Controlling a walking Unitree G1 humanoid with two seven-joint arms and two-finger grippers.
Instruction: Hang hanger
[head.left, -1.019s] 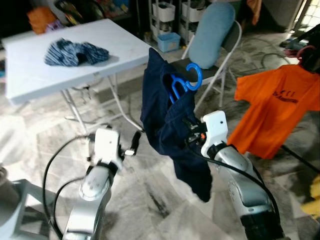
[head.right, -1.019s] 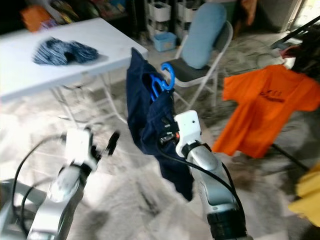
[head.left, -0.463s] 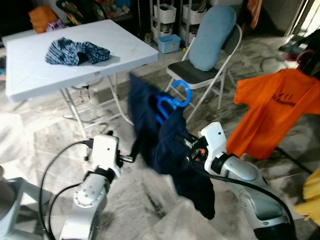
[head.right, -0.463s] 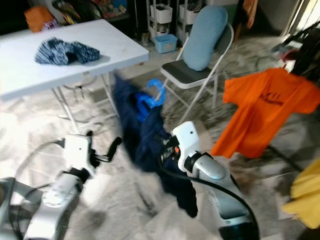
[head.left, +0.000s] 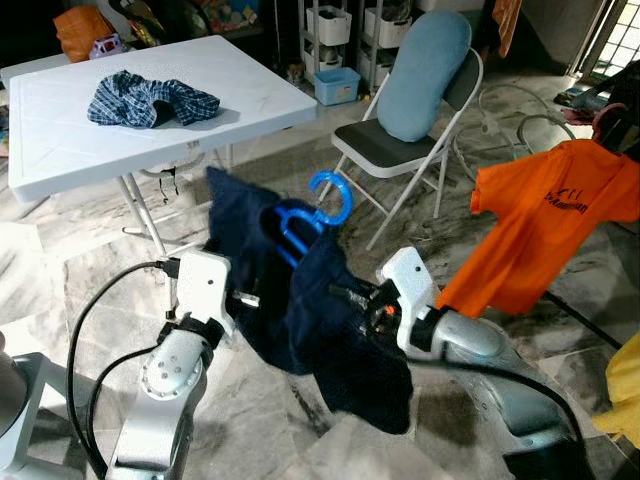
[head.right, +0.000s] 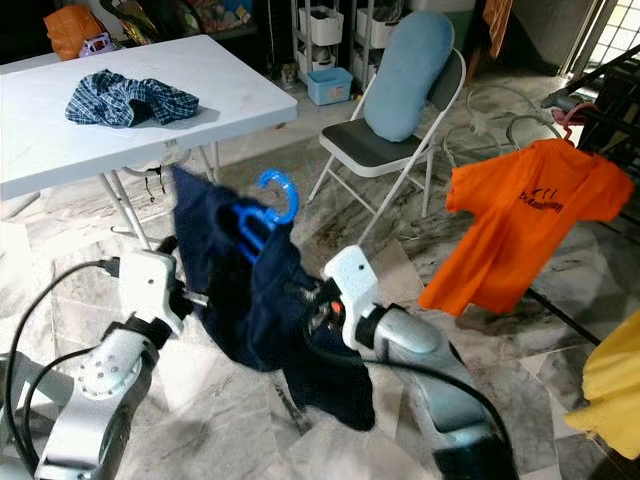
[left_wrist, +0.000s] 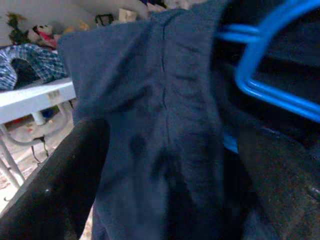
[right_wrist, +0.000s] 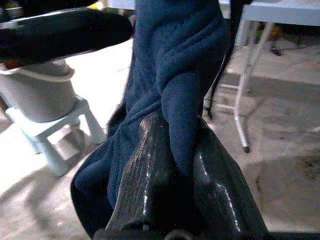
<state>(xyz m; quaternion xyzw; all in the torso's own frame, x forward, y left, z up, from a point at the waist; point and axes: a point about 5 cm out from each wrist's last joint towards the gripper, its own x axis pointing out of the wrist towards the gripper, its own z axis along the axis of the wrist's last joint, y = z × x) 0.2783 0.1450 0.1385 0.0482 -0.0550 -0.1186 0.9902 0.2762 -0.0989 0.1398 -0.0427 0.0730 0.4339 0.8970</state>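
A navy garment (head.left: 322, 325) hangs on a blue plastic hanger (head.left: 312, 207), whose hook (head.right: 277, 193) sticks up above the cloth. The whole bundle tilts toward my left, low over the marble floor. My right gripper (right_wrist: 175, 127) is shut on a fold of the navy fabric, its fingers (right_wrist: 145, 165) pinching it from both sides. My left gripper (left_wrist: 170, 150) is open, with the garment's edge lying between its spread fingers (left_wrist: 65, 185). In the eye views the cloth hides the left fingertips.
A white folding table (head.left: 60, 135) with a plaid cloth (head.left: 150, 98) stands at the back left. A folding chair with a blue cushion (head.left: 425, 70) is behind. An orange T-shirt (head.left: 550, 220) hangs at the right. A grey bucket on a stool (right_wrist: 45, 95) sits nearby.
The garment and hanger have swung down and to the left, still in my right gripper. My left gripper has hardly moved, but the cloth now lies between its fingers.
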